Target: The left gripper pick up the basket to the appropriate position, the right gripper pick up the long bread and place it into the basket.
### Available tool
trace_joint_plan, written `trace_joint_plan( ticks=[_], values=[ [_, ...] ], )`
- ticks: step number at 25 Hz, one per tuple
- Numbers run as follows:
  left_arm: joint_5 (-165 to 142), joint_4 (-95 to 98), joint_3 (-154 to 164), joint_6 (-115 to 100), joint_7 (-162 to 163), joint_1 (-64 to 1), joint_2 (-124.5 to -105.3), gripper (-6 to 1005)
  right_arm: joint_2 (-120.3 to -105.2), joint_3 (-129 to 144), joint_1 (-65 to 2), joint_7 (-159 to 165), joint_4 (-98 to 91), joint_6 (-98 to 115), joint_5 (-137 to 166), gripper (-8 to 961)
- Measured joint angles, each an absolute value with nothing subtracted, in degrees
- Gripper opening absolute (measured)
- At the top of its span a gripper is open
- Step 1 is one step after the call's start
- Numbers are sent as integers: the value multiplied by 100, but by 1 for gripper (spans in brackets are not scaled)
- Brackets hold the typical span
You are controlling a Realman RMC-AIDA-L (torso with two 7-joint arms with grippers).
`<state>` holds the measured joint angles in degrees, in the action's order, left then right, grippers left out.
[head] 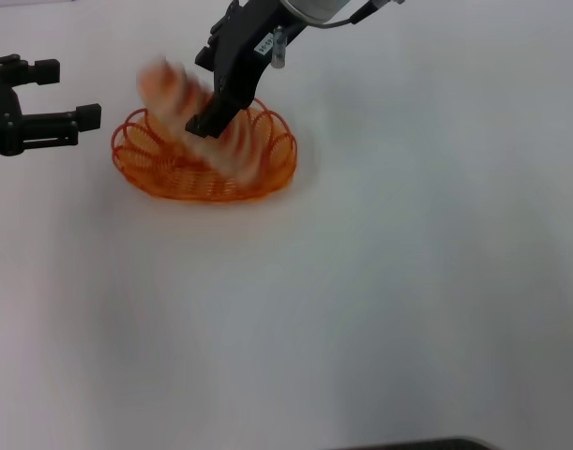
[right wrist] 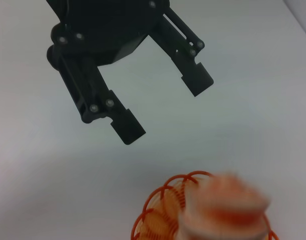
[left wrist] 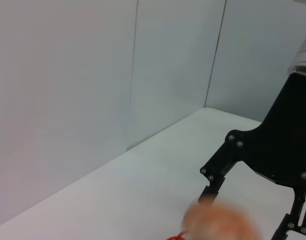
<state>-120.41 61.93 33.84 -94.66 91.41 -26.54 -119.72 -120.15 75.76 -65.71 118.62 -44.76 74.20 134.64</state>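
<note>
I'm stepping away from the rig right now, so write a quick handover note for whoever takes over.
Left tool: open, empty, parked beside the basket, not touching it.
Right tool: over the basket, at the long bread; open, not gripping it.
Long bread: blurred, tilted, one end in the basket, the other sticking out over the rim.
Done: basket set on the table.
Left: settle the bread in the basket, withdraw the right arm.
</note>
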Motion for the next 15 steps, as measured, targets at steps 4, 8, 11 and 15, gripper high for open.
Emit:
trace_joint_plan(
  ticks=[4,8,11,15],
  values=[
    [-12041,6205,3384,-9480,9140,-2654,-11972,856,-12022,7576,-6544,11866,-4474,7420,13464,877],
    [-12041,6205,3383,-9467,9140,-2654,-11970,856,-12024,7565,-6482,11878,-4510,7414,13464,928],
    [-12038,6205,3377,-9465,9136,-2654,-11970,857,-12016,7526,-6253,11887,-4794,7370,13359,928],
    [-12036,6189,3379,-9466,9084,-2654,-11970,857,-11959,7405,-5632,11645,-5412,7350,12707,928]
  ],
)
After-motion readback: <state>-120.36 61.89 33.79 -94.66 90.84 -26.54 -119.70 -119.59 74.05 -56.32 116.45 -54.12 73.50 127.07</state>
